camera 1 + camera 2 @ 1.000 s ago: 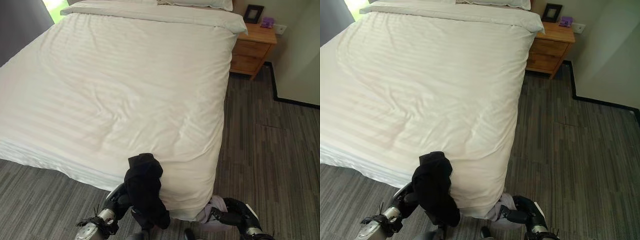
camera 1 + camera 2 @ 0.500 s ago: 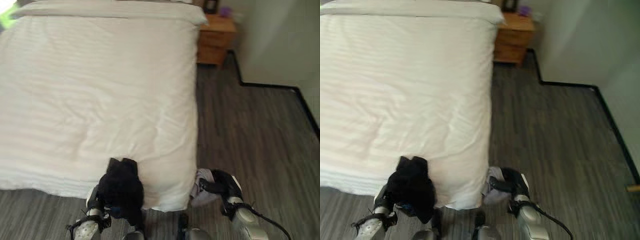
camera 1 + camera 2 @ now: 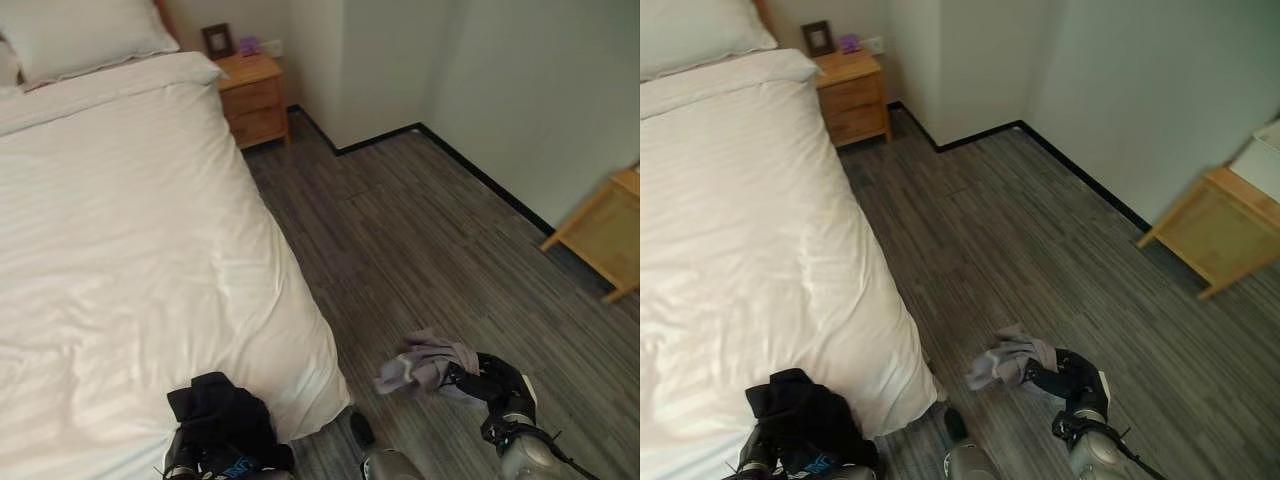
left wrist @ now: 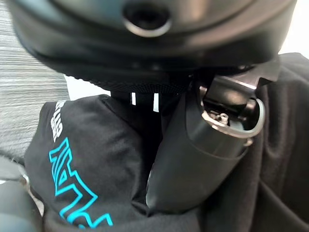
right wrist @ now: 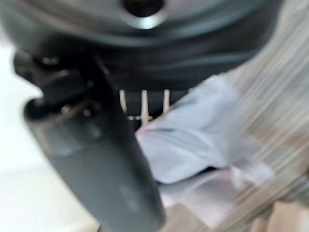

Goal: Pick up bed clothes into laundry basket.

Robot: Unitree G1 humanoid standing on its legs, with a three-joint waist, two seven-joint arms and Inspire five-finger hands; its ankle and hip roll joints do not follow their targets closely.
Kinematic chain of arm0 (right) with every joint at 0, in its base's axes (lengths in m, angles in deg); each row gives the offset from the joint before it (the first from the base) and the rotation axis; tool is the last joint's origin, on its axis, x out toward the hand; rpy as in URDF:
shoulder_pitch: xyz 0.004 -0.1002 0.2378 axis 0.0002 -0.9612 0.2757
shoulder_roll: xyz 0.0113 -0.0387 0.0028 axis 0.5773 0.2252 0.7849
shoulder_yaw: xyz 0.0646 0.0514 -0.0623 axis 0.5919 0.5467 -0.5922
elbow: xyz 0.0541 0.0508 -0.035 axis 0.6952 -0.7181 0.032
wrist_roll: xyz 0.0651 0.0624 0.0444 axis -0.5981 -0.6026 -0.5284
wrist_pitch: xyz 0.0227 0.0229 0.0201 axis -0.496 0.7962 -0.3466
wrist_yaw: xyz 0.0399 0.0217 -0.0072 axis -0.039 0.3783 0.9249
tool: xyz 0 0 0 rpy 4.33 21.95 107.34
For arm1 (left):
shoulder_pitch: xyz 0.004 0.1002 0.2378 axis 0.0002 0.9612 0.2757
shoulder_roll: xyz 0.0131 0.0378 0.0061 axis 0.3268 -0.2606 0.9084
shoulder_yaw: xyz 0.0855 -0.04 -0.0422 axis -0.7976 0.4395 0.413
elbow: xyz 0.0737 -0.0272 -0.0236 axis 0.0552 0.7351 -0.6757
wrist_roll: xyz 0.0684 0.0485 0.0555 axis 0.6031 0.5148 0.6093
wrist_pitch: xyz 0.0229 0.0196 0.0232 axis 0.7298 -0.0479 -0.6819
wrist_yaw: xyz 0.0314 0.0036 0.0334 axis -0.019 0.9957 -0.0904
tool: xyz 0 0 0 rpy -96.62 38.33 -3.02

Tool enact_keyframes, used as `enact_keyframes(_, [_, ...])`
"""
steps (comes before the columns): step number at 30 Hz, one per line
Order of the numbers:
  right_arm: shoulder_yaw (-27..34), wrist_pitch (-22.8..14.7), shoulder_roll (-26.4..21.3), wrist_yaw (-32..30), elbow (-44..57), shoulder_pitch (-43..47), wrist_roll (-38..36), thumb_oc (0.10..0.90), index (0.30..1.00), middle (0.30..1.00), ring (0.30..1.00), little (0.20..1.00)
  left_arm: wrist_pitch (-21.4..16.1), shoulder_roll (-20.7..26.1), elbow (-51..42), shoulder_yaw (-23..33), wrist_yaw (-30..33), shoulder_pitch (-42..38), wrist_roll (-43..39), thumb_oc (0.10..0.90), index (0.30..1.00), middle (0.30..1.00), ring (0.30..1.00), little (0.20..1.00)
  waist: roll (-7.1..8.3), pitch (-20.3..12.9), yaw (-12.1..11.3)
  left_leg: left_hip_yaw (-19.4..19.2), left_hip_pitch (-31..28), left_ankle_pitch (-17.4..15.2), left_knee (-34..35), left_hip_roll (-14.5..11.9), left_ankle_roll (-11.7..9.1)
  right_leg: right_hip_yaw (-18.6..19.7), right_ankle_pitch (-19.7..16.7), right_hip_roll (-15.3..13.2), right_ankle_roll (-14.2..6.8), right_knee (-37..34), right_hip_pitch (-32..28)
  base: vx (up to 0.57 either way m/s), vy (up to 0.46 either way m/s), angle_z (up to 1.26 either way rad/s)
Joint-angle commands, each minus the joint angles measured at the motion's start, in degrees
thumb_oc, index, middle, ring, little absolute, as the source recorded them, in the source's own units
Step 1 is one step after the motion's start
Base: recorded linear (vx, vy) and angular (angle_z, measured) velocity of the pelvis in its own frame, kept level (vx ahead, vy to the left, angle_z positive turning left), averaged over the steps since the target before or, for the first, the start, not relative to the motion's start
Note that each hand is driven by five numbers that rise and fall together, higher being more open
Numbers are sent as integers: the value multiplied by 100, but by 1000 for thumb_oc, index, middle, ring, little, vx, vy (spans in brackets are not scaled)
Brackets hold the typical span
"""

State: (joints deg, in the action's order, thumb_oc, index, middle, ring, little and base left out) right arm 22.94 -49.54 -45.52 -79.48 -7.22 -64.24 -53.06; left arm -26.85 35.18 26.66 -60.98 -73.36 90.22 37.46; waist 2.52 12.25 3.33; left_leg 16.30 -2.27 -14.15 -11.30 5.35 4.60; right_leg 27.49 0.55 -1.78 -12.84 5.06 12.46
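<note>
Clothes are held in both hands: a black garment (image 3: pixel 222 428) is bunched in the left hand (image 4: pixel 203 159) at the bed (image 3: pixel 120 250) corner, thumb pressed into the cloth, and a pale grey garment (image 3: pixel 425 362) is pinched by the right hand (image 3: pixel 492 383) over the floor (image 3: pixel 420 230). No laundry basket can be made out for certain, so its direction from the fingers cannot be told.

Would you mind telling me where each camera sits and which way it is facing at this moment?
Left eye view: on the head, looking down at the bed, floor and nightstand; both hands at the bottom edge.
Right eye view: beside it, same scene; left hand under the black garment, right hand with the pale garment.
Left wrist view: along the left hand, thumb against the black garment.
Right wrist view: along the right hand, pale garment past the thumb.
</note>
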Motion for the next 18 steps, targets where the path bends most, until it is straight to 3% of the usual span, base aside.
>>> enact_keyframes(1, [-225,-358,41,266,408,-533,-328,400,300,300,300,300,-1067,-166,-958,-539,-822,-3148,253,400,300,300,300,300,164,-490,980,-368,-911,351,1178,-414,-501,-274,-1317,16,-127,-708,67,-352,352,-97])
enact_keyframes(2, [-226,-379,121,254,401,-562,-336,400,300,300,300,300,-1054,-169,-943,-565,-855,-3139,293,400,300,300,300,300,146,-430,990,-558,-941,424,1439,-427,-468,-440,-1449,34,-216,-830,228,-424,241,-122])
enact_keyframes(3, [-268,-373,130,295,436,-540,-262,400,300,300,300,300,-1061,-127,-947,-555,-865,-3081,359,400,300,300,300,300,143,-370,887,-738,-898,501,1465,-443,-452,-984,-1392,-36,-216,-823,364,-298,146,-204])
enact_keyframes(4, [-270,-371,135,294,437,-538,-261,400,300,300,300,300,-1061,-121,-947,-554,-864,-3082,360,400,300,300,300,300,171,-386,899,-727,-877,540,1483,-420,-459,-981,-1412,-62,-216,-829,387,-451,97,-238])
enact_keyframes(5, [-415,-372,120,310,449,-425,-151,400,300,300,300,300,-1067,-34,-1012,-416,-871,-2956,447,400,300,300,300,300,124,-242,640,-1149,-639,694,1275,-476,-484,-2088,-1093,-450,-12,-347,331,-302,60,-202])
enact_keyframes(8, [-553,-347,122,410,513,-431,-182,400,300,300,300,300,-1048,-38,-977,-267,-902,-2739,293,400,300,300,300,300,136,-197,538,-1348,-491,818,1220,-544,-463,-2078,-793,-356,128,340,77,-388,71,-105])
enact_keyframes(10, [-544,-370,58,399,608,-345,-58,400,300,300,300,300,-953,-68,-989,-4,-922,-2347,161,400,300,300,300,300,20,-207,181,-1568,-183,1035,1127,-657,-389,-2565,-383,-527,323,1198,-289,-463,39,-116])
enact_keyframes(13, [-458,-418,103,302,700,-131,-65,400,300,300,300,300,-876,-44,-1063,296,-933,-1839,150,400,300,300,300,300,-37,-436,-267,-1868,111,1186,1119,-727,-413,-3215,-207,-997,397,1144,-903,-332,-45,-127])
enact_keyframes(15, [-540,-405,126,290,738,34,-23,400,300,300,300,300,-840,-3,-1132,461,-982,-1558,114,400,300,300,300,300,61,-549,-543,-2053,294,1230,995,-745,-467,-3348,-199,-1220,334,927,-1442,-285,-128,-100])
enact_keyframes(16, [-593,-384,123,290,769,103,19,400,300,300,300,300,-828,13,-1161,547,-1007,-1436,58,400,300,300,300,300,125,-616,-682,-2108,408,1271,950,-760,-472,-3292,-242,-1234,276,902,-1560,-389,-183,-104])
enact_keyframes(17, [-679,-346,58,350,1011,125,96,400,300,300,300,300,-837,39,-1188,698,-987,-1306,51,400,300,300,300,300,236,-659,-862,-2147,659,1377,868,-793,-507,-3101,75,-1017,262,336,-1772,-359,-172,-86])
enact_keyframes(18, [-713,-332,76,354,1131,97,67,400,300,300,300,300,-831,38,-1207,727,-985,-1298,40,400,300,300,300,300,248,-662,-884,-2147,812,1444,812,-810,-539,-3030,342,-903,332,-61,-1877,-247,-139,-71])
